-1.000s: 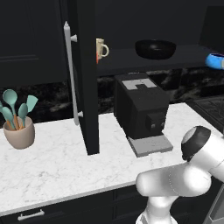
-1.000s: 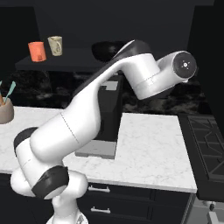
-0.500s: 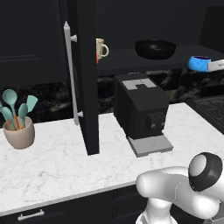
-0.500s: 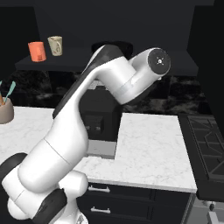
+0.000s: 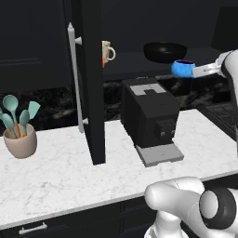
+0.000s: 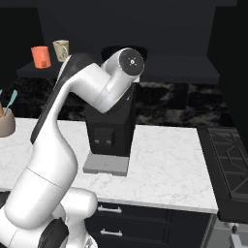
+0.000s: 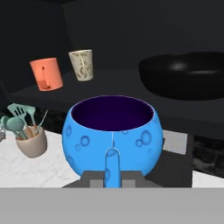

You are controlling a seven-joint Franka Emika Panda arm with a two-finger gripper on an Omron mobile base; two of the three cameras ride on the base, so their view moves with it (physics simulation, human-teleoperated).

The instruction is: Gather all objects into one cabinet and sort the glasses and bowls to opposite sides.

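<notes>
So, my gripper (image 7: 113, 177) is pinching the blue mug (image 7: 112, 135) by its handle, low centre of the hand view; the orange mug (image 7: 46, 74), cream mug (image 7: 82, 64) and black bowl (image 7: 186, 74) already sit on the cabinet shelf (image 7: 113, 81); I judge only shelving this mug beside the others remains.

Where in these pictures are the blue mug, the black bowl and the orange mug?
blue mug (image 7: 111, 135), hand view, front wall.
black bowl (image 5: 165, 51), left base view, outer side.
orange mug (image 6: 41, 57), right base view, side wall.
</notes>
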